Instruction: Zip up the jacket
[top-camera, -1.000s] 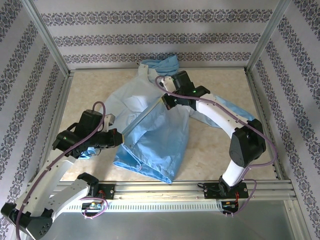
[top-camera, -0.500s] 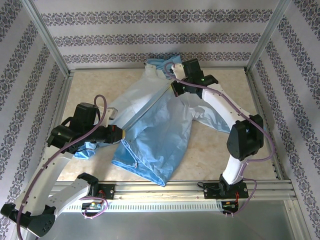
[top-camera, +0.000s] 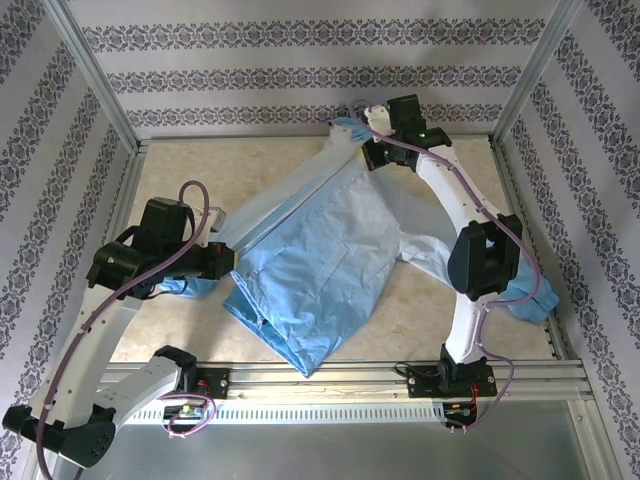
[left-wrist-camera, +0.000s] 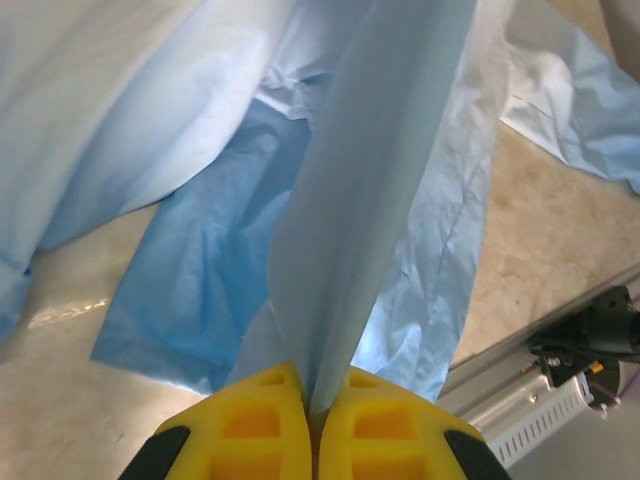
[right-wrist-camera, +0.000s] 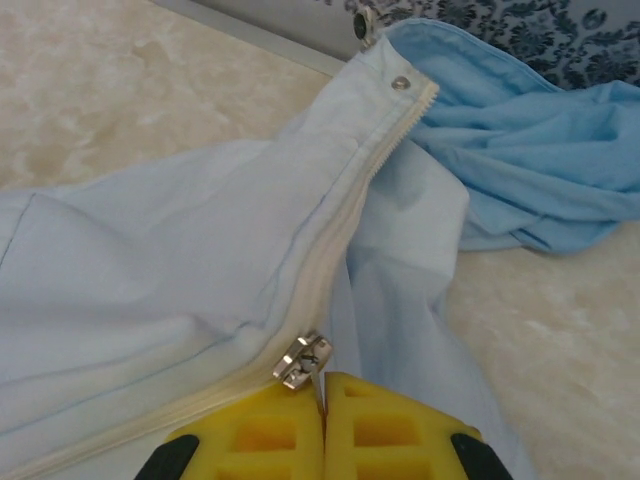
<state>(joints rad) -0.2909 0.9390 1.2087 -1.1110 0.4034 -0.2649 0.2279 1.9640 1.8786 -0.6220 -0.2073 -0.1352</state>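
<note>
Thin, crinkly light-blue jacket laid diagonally across mid surface: hood end far right by the back wall, hem end near left. Paler toward the collar, deeper blue at the hem. Beige, marbled, slightly glossy surface.

Left fingers, yellow ribbed pads, pressed together on a fold at the hem end. Fabric standing up from them as a taut, smooth ridge, with slack wrinkles on either side.

Right fingers, same yellow pads, clamped on the thin metal pull of the slider. White toothed zipper running from the slider up to the collar end, with a round metal snap there. Hood soft and bunched just beyond, deeper blue.
</note>
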